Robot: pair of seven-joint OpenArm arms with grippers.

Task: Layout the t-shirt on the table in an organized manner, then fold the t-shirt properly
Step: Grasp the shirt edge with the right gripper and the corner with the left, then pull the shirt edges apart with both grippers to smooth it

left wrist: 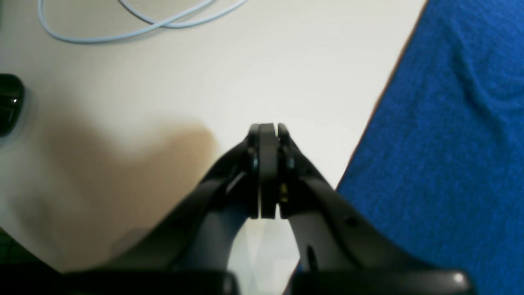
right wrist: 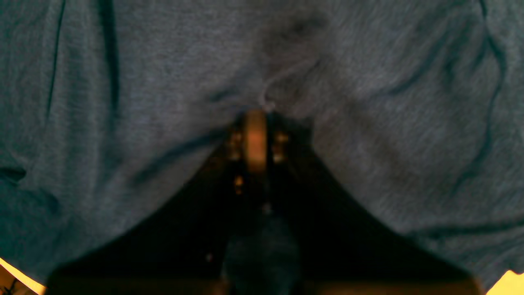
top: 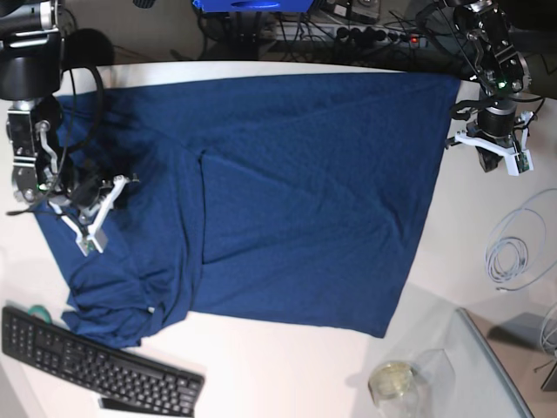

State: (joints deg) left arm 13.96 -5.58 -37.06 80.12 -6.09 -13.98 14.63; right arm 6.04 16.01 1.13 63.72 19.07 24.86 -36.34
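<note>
The t-shirt (top: 287,192) lies spread out over most of the white counter (top: 287,366) in the base view. Its right part is flat, and its left part is bunched and wrinkled. The right gripper (top: 97,207) sits at the left of the frame, down on the wrinkled cloth. The left gripper (top: 492,152) is at the upper right of the frame, over the counter just beside the shirt's right edge. A black keyboard (top: 96,366) lies at the lower left. A coiled pale cable (top: 513,248) lies at the right, and a glass jar (top: 393,383) stands at the bottom.

In the left wrist view, the left gripper (left wrist: 268,131) has its jaws closed with nothing in them. It is over the bare counter (left wrist: 245,73). The shirt (left wrist: 450,143) fills the right side of the frame. The cable (left wrist: 135,24) curls at the top left.

In the right wrist view, the shirt (right wrist: 368,123) fills the frame, all wrinkled. The right gripper (right wrist: 256,116) has its jaws closed, with the tips pressed against the cloth. Whether they pinch any cloth cannot be told.
</note>
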